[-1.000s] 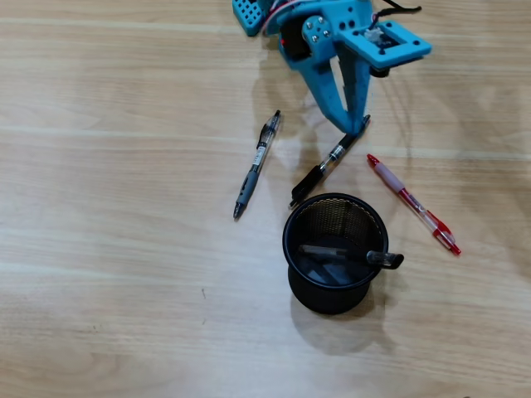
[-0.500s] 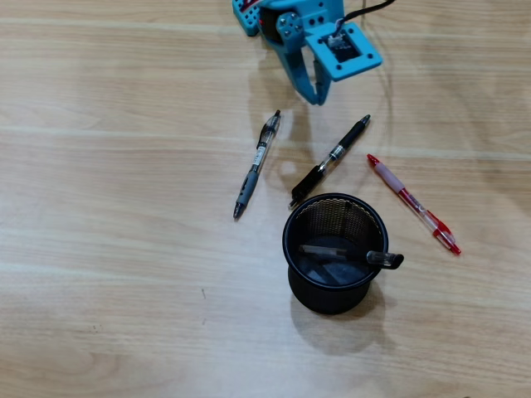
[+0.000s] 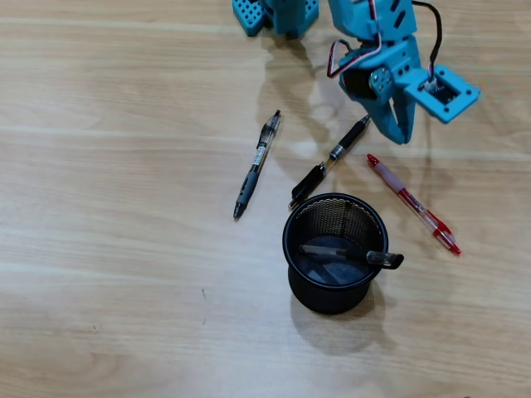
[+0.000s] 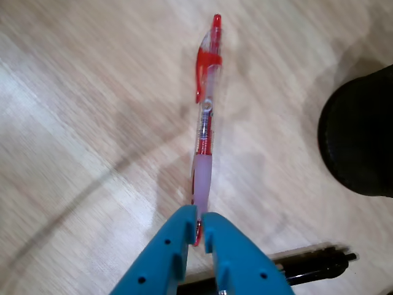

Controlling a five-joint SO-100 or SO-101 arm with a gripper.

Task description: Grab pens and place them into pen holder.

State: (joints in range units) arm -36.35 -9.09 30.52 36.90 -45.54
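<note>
On the pale wood surface [image 3: 116,274] in the overhead view, a black-and-clear pen [image 3: 256,164] lies leftmost, a second black pen [image 3: 329,161] slants just above the pen holder [image 3: 290,249], and the red-and-clear pen [image 3: 412,202] lies to the right. The holder is a black mesh cup with another pen [image 3: 353,254] leaning inside, its lower end lost in shadow. The blue jaws [image 4: 199,224] are nearly closed, hanging over the red pen's pinkish tip; whether they touch it is unclear.

Blue claw [image 4: 198,228], red-and-clear pen [image 4: 206,117], black mesh pen holder [image 3: 303,269], pale wood-grain table [image 3: 124,290]
</note>
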